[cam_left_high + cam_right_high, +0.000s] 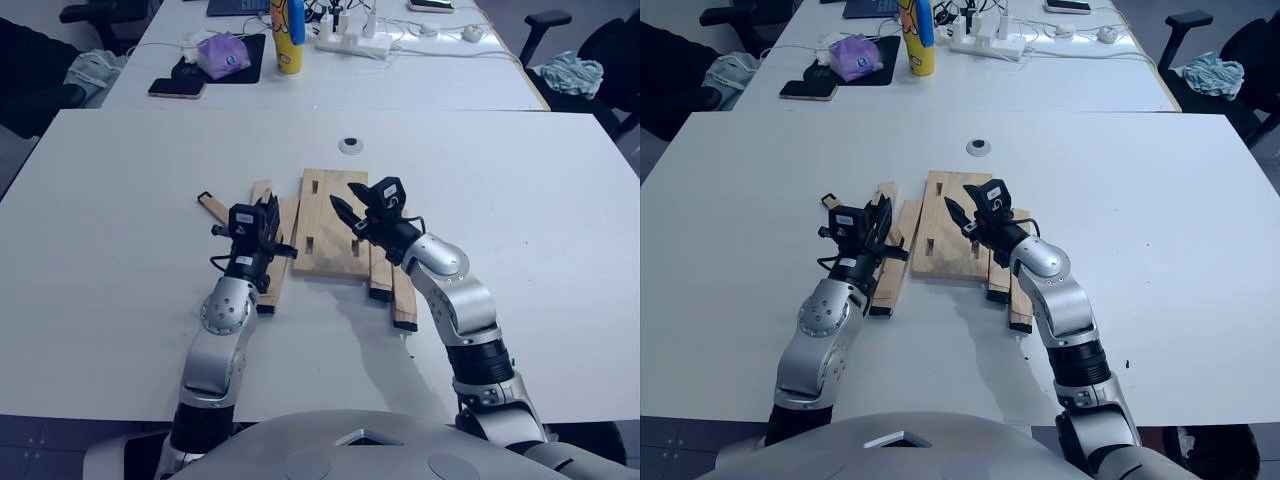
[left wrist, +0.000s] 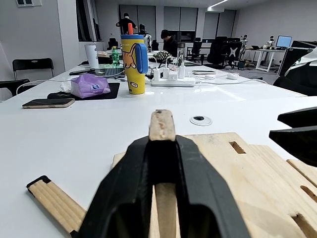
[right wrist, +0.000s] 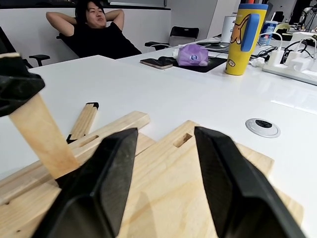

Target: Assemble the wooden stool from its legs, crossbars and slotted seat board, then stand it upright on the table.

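The slotted seat board (image 1: 318, 235) lies flat at the middle of the white table (image 1: 120, 200). My left gripper (image 1: 268, 214) sits just left of the board, shut on a wooden stick (image 2: 162, 125) that points up and forward between its fingers. My right gripper (image 1: 347, 204) hovers open over the board's right half, nothing between its fingers (image 3: 111, 163). Two legs (image 1: 392, 284) with black end caps lie under my right forearm at the board's near right corner. More wooden pieces (image 1: 277, 268) lie under my left gripper, and a short capped piece (image 1: 211, 206) lies farther left.
A round cable grommet (image 1: 350, 146) is set in the table behind the board. On the far table stand a yellow bottle (image 1: 288, 38), a purple pouch (image 1: 224, 55), a phone (image 1: 177, 88) and a power strip (image 1: 352, 42). Wide bare tabletop on both sides.
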Robot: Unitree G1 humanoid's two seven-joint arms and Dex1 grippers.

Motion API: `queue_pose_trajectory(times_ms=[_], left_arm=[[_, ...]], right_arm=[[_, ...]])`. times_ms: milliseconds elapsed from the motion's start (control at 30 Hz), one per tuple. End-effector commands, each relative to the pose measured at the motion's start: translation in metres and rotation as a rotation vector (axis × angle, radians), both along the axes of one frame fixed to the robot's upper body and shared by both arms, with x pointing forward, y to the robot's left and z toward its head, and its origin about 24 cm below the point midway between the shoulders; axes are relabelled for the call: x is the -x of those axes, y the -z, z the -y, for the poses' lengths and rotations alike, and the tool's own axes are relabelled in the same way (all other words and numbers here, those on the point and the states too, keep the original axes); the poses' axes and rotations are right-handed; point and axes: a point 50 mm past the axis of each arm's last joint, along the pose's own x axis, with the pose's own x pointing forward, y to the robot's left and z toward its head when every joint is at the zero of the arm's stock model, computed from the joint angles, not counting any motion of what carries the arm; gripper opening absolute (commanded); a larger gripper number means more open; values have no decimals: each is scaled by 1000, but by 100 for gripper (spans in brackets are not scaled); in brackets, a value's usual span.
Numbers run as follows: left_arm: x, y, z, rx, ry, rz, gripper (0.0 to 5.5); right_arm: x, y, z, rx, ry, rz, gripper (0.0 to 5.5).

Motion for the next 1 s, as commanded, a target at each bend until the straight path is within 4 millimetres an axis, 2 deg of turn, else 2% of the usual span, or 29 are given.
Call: queue_pose_trajectory(times_ms=[33,167,267,433,533,633,700,800,867,1000], left_arm=[[-1,-14,-3,19,3,92,130],[-3,-19,-3,20,26,129,189],[-2,-27,-1,28,51,179,189],[1,-64,-3,50,64,365,189],[-9,-88,-14,47,16,437,189],[-29,-106,-24,61,-6,440,189],[-45,-108,-26,105,18,377,167],[-64,-98,-20,199,120,210,125],[-68,-92,-19,223,152,138,98],[-66,-90,-14,239,184,98,47]], right_arm=[[2,5,1,-12,23,-15,212],[3,7,2,-26,42,-21,212],[2,8,3,-30,54,-21,212],[2,13,2,-28,67,-24,212],[2,15,2,-31,80,-22,212],[0,16,2,-36,93,-16,212],[-2,16,0,-38,96,-12,212],[-4,16,-2,-42,99,-8,212],[-5,16,-4,-41,92,-6,212],[-6,17,-3,-38,95,-1,212]])
